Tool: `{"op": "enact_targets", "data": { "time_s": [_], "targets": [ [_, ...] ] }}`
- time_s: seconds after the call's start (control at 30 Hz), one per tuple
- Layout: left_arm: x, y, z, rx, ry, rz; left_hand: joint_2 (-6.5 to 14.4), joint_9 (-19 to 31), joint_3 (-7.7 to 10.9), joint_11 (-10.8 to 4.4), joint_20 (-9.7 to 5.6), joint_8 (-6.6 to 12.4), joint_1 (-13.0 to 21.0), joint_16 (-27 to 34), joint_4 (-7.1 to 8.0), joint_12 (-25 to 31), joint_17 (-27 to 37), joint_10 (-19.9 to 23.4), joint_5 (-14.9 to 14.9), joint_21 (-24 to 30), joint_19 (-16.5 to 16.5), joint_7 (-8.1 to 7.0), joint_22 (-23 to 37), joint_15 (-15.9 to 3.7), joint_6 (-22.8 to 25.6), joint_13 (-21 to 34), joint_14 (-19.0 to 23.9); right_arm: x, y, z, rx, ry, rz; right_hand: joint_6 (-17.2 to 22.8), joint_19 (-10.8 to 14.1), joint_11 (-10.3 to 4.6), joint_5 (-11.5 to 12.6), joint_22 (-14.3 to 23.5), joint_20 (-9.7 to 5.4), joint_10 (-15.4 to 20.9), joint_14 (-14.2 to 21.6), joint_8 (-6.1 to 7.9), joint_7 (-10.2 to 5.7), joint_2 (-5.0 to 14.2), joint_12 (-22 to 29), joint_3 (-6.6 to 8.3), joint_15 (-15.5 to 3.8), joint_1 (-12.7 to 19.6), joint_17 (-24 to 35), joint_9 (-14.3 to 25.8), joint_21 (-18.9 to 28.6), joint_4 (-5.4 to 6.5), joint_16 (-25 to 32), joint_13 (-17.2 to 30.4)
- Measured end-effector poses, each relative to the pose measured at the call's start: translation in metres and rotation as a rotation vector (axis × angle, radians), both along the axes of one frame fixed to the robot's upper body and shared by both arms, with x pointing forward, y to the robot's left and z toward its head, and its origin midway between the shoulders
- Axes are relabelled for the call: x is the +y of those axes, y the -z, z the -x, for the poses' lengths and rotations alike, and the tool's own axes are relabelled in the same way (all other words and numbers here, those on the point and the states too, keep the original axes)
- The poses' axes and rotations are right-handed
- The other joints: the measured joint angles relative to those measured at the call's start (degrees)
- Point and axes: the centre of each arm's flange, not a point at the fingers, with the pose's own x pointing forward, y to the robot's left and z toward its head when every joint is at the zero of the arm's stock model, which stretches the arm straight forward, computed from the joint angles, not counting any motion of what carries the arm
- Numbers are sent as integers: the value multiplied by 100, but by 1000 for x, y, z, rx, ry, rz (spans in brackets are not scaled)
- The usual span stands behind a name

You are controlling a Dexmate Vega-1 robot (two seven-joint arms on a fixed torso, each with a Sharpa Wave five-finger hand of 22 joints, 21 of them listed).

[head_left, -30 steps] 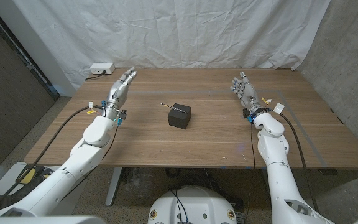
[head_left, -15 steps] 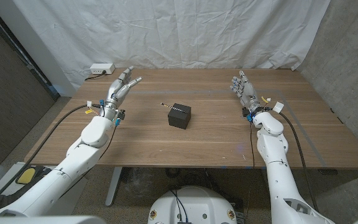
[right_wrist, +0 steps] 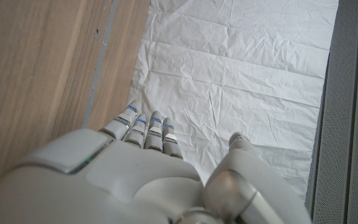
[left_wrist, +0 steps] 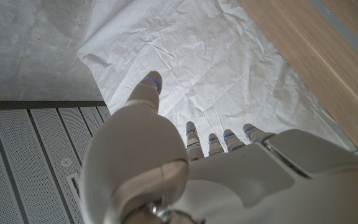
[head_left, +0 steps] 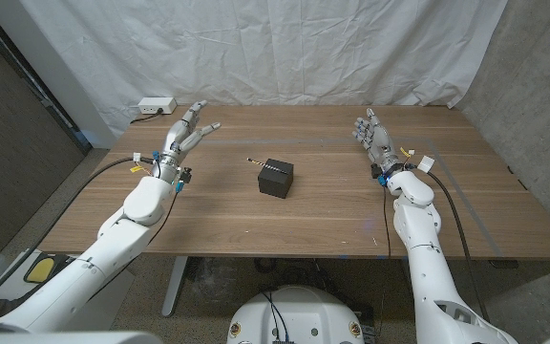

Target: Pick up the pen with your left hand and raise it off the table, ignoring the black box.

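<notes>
A thin pen [head_left: 256,161] lies across the top of the black box [head_left: 276,177] at the wooden table's middle, one end sticking out past the box's far left side. My left hand [head_left: 187,132] is raised over the table's far left part, well left of the pen, fingers spread and holding nothing. The left wrist view shows that hand [left_wrist: 191,174] from behind, its fingers reaching toward the white curtain. My right hand [head_left: 373,136] stands at the far right with its fingers apart and empty; its palm side shows in the right wrist view.
A white power strip [head_left: 155,106] lies at the table's far left corner. A white curtain [head_left: 285,48] hangs behind the table. Cables run along both forearms.
My left hand has spread its fingers and its thumb has swung out toward the middle. The pen, box and right hand have not moved.
</notes>
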Motion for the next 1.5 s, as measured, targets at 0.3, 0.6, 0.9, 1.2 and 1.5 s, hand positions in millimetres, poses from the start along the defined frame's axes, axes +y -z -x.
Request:
{"op": "enact_targets", "data": {
  "time_s": [0.3,0.6,0.9,1.2,1.5],
  "targets": [
    [-1,0,6,-6,-54,-30,-19,0,28,-30,29,44,151,0,5,31,1,-29,-62,0,30,1,0,1,183,0,1,0,-2,-2,-2,0,0,0,0,0,0,0,0,0,20,0,0,0,0,0,-20,0,0,0,0,0,0,0],
    [-4,-3,21,-20,-124,-84,-8,-1,28,-1,61,44,268,0,5,46,1,-25,-131,23,62,1,0,5,245,-1,5,0,-2,-2,-5,1,-3,0,0,0,0,-1,0,0,31,0,0,0,0,-24,-31,0,0,0,0,-24,0,-1],
    [-4,-3,28,-27,-183,-120,-8,27,-20,166,255,44,397,0,52,46,1,-38,-229,23,134,2,0,222,475,-1,78,0,-1,-2,-4,-1,-7,0,0,-1,0,-1,0,-1,30,0,0,0,0,-24,-31,0,0,0,0,-23,-1,-1],
    [-6,-3,36,-39,-250,-171,3,27,-62,196,350,132,475,0,94,54,-27,-8,-316,22,183,-3,29,349,863,-15,154,1,-1,-2,-4,-4,-8,32,0,-1,0,-1,0,-1,30,0,-32,0,0,-24,-31,0,0,0,0,-23,-1,-1],
    [-9,-3,48,-59,-326,-231,4,26,-86,196,368,177,535,0,118,86,-27,-7,-338,22,164,-29,29,329,1033,-15,133,3,1,-1,-3,-6,-9,31,0,-32,0,-1,0,31,30,0,-32,0,0,-23,-31,0,0,0,0,-23,-1,-1]
  ]
}}
